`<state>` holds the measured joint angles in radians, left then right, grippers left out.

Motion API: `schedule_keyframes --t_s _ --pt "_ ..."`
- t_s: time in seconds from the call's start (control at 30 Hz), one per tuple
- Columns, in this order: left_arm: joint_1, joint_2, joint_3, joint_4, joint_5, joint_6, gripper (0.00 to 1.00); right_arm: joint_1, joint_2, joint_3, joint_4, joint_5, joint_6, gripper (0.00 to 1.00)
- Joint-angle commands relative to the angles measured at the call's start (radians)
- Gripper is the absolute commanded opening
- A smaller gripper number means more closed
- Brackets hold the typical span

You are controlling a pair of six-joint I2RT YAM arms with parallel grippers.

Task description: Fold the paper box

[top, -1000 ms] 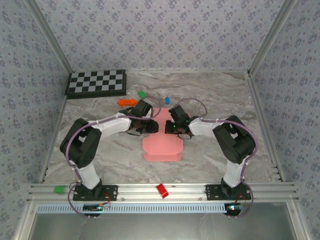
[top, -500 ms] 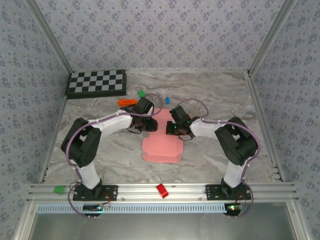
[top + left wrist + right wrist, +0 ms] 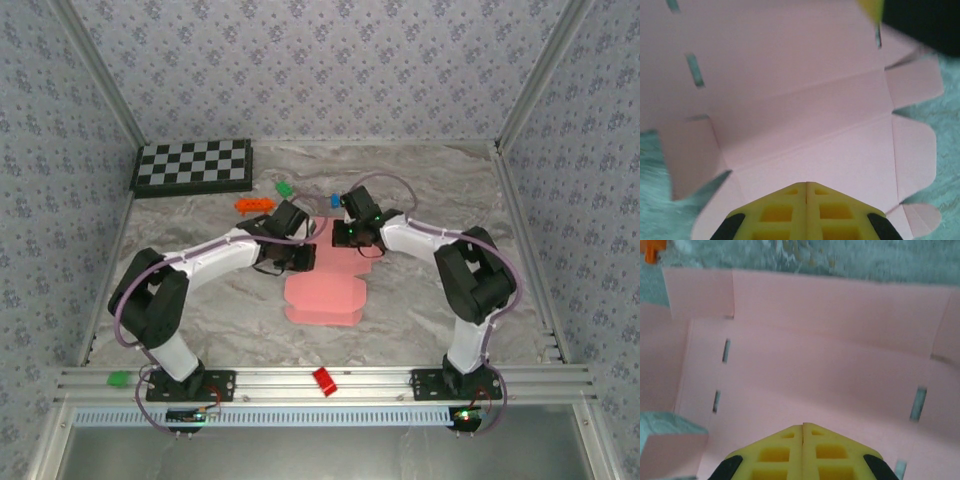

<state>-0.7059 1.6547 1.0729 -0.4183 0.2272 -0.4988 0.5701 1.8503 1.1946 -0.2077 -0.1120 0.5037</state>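
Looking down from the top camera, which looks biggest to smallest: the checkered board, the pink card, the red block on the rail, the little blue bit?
1. Pink card, even though the arms cover part of it.
2. Checkered board.
3. Red block.
4. Blue bit, smallest.
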Motion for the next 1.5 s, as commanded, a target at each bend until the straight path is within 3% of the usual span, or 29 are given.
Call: schedule_keyframes --t_s 0.0,0.43,0.83,1.13,1.33,1.47 --pt "-0.006 -0.002 -0.029 0.039 0.055 -0.047 0.00 -0.015 0.067 0.061 -0.076 -0.027 -0.056 0.05" --pt "-0.006 0.113 -0.100 0.084 -0.034 -0.069 0.00 -0.029 0.134 0.007 -0.061 -0.020 -0.036 0.06" --pt "-0.003 0.169 -0.019 -0.068 -0.320 -0.036 0.08 0.017 -0.009 -0.207 -0.026 0.041 0.025 0.08" --pt "-0.003 0.172 0.067 -0.114 -0.337 0.015 0.11 0.072 -0.135 -0.190 -0.100 0.103 0.012 0.10" --pt "-0.012 0.104 0.103 -0.115 -0.309 0.037 0.21 -0.003 -0.165 -0.104 -0.137 0.077 -0.094 0.13" --pt "-0.017 0.081 0.111 -0.090 -0.277 0.040 0.20 -0.074 -0.132 -0.050 -0.162 0.006 -0.195 0.19"
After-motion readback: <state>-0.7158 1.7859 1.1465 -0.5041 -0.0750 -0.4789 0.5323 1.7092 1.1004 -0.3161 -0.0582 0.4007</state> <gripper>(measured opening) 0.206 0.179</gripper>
